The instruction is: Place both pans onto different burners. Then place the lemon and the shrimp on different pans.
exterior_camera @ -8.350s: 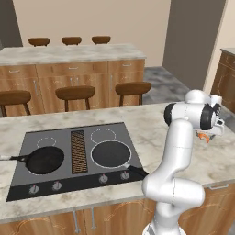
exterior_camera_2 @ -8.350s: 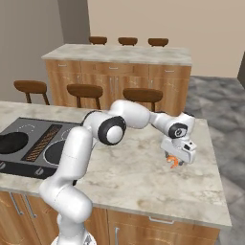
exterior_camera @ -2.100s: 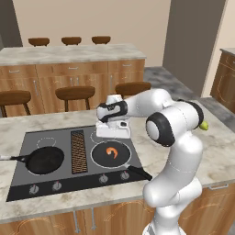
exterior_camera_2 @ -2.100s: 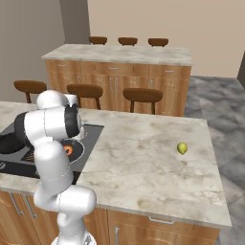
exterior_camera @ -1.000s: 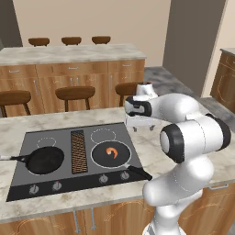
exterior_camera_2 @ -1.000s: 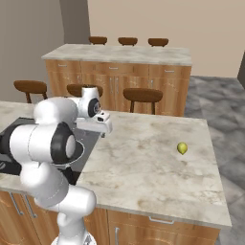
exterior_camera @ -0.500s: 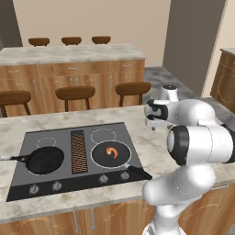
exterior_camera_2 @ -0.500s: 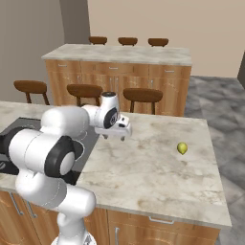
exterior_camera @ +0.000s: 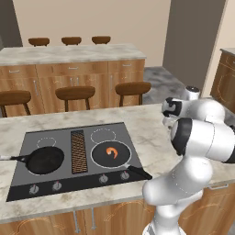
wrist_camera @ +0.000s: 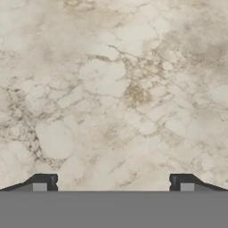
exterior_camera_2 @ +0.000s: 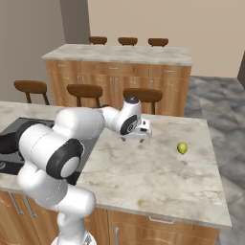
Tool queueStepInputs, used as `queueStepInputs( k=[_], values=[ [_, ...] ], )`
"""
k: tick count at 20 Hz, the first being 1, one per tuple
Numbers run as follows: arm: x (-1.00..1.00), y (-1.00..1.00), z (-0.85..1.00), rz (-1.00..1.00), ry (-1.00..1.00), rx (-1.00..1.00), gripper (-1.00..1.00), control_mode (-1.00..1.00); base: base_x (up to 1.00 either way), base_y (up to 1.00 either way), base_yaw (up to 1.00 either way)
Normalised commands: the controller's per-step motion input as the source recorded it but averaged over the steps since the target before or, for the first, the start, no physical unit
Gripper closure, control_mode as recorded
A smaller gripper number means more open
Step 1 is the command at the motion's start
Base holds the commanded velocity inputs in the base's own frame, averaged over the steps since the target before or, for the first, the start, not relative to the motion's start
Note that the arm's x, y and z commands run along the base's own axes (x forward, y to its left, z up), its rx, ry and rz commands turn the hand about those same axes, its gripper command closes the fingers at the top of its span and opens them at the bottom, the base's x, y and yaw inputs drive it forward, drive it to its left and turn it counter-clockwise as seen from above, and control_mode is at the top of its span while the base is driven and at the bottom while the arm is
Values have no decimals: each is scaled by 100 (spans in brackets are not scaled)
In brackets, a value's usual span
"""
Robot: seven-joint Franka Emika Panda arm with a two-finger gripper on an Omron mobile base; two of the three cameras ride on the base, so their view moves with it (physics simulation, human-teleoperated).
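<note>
My gripper (exterior_camera_2: 138, 138) over bare marble counter (exterior_camera_2: 158, 177), jaws wide apart, holding nothing; fingertips (wrist_camera: 44, 180) frame only stone. Lemon (exterior_camera_2: 182, 148) on counter to my right, well apart from gripper. Shrimp (exterior_camera: 111, 152) inside right pan (exterior_camera: 98, 158), on right front burner, handle toward knobs. Left pan (exterior_camera: 45, 160) on left front burner of cooktop (exterior_camera: 27, 185), handle pointing left. Rear burners (exterior_camera: 103, 135) bare

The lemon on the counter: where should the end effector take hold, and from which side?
Grip the lemon across its round middle, coming straight down from above. It sits alone on the flat marble counter, and the end effector is already open.
</note>
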Motion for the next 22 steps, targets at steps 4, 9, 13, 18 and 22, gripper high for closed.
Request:
queueStepInputs(
  k=[4, 9, 13, 18, 22],
  values=[
    [7, -60, 41, 0, 0, 4, -100, -100, 0, 0, 0],
    [3, -55, 28, 0, 0, 1, -100, -100, 0, 0, 0],
    [9, -53, 0, 0, 0, 0, -100, -100, 0, 0, 0],
    [12, -53, 0, 0, 0, 0, -100, -100, 0, 0, 0],
    [8, -45, 0, 0, 0, 0, -100, -100, 0, 0, 0]
  ],
)
